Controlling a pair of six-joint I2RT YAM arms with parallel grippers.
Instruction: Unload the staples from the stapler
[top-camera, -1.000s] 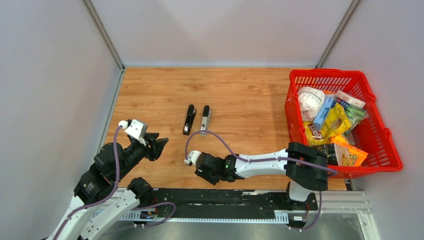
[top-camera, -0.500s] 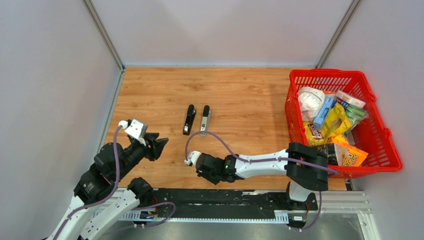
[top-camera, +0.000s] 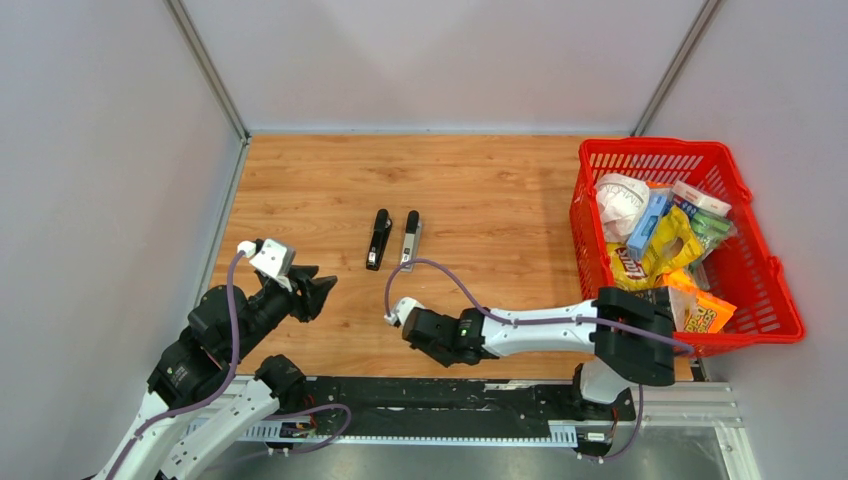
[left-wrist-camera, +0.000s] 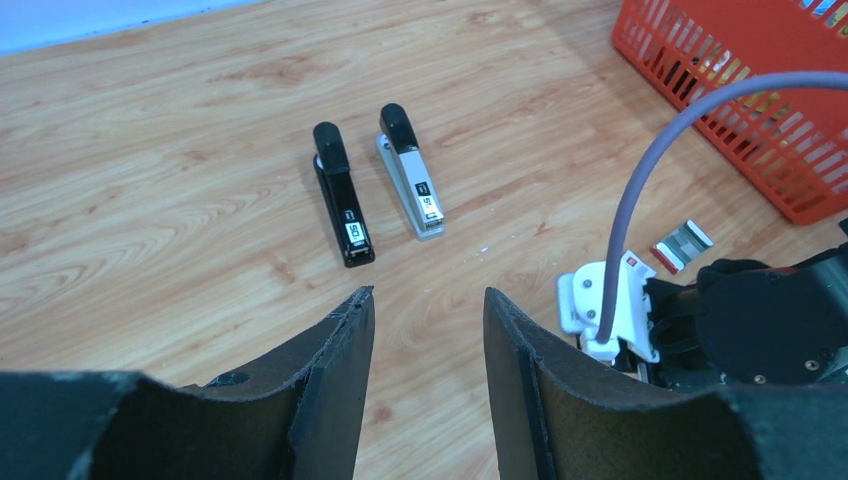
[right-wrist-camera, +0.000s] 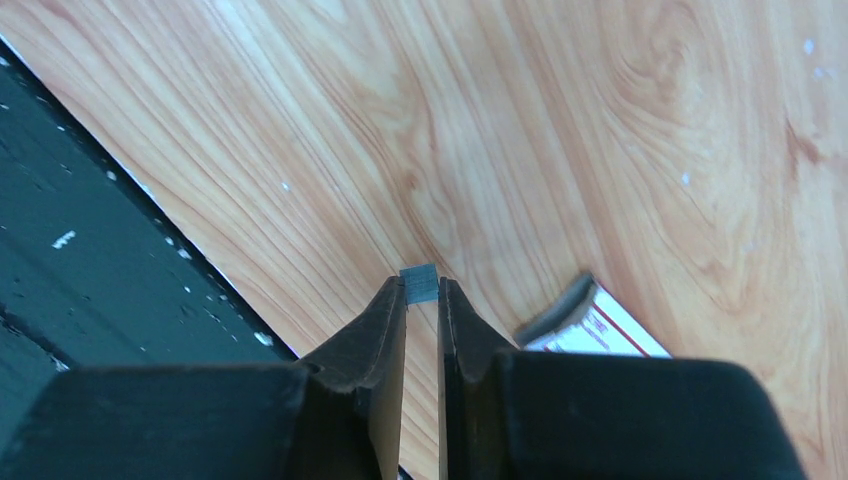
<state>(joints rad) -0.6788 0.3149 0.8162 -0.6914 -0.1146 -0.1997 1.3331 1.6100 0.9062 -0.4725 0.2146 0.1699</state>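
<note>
My right gripper (right-wrist-camera: 422, 291) had its two black, wedge-shaped fingers drawn almost together, pinching the staples (right-wrist-camera: 420, 283): a small, flat, grey metal strip, finely ribbed, poking out at the very tips. It hung just above the table (top-camera: 480, 190), a smooth board with a warm wood-grain pattern, close to the near edge where the dark base rail (right-wrist-camera: 90, 260) began. Just beside my fingertips lay a small white-and-red printed box (right-wrist-camera: 592, 322), one flap lifted.

My left gripper (left-wrist-camera: 425, 305) stood with its matte black fingers well apart, holding nothing, pointed across the table. Ahead of it lay a slim glossy black stapler (left-wrist-camera: 340, 195) and a grey stapler (left-wrist-camera: 412, 185) with a black cap, side by side, nearly parallel and not touching. Far to the right sat a red plastic basket (top-camera: 640, 150) with slotted walls, packed with crinkly snack bags.

Compared with a second before, my right wrist had shifted a little to the right along the near edge, and the elbow with it. My left arm, both staplers and the basket had not moved.
</note>
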